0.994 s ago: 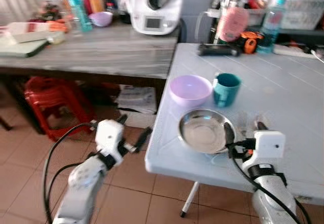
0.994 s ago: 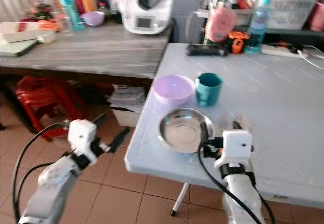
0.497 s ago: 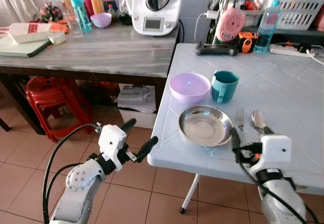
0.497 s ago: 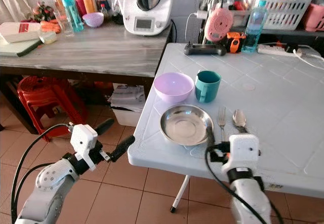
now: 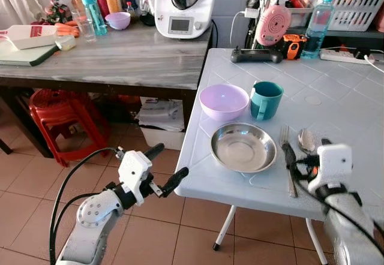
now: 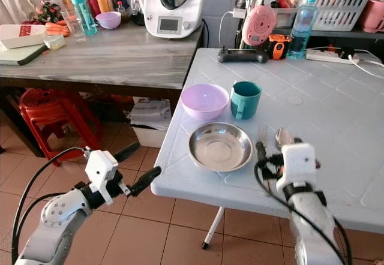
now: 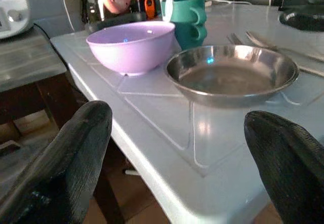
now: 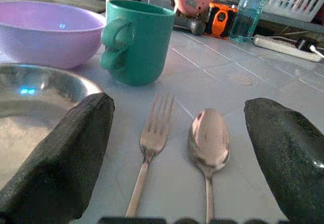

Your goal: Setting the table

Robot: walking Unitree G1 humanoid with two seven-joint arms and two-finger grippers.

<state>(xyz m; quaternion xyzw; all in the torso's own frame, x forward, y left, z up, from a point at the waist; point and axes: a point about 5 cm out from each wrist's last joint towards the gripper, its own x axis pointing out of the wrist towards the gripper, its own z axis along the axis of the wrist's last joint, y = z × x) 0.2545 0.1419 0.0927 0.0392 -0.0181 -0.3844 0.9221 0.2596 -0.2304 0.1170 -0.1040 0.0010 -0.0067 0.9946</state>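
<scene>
On the white table (image 5: 336, 97) stand a purple bowl (image 5: 224, 101) and a teal mug (image 5: 266, 99). In front of them lies a steel plate (image 5: 243, 147), with a fork (image 5: 285, 138) and a spoon (image 5: 306, 139) to its right. My right gripper (image 5: 306, 152) is open and low over the handles of the fork (image 8: 152, 138) and spoon (image 8: 208, 138), its fingers (image 8: 55, 158) straddling both. My left gripper (image 5: 165, 166) is open, off the table's left front corner and a little above its top, pointing at the bowl (image 7: 131, 46) and plate (image 7: 230, 72).
A wooden counter (image 5: 120, 55) with a kitchen machine (image 5: 183, 4), bottles and a small bowl runs along the left. Red stools (image 5: 60, 115) and a box sit under it. At the table's back are a water bottle (image 5: 315, 19), a power strip and a basket.
The right gripper has moved right, from beside the plate's rim to over the fork and spoon handles. The left arm has shifted about as far. The view has steadied and sharpened.
</scene>
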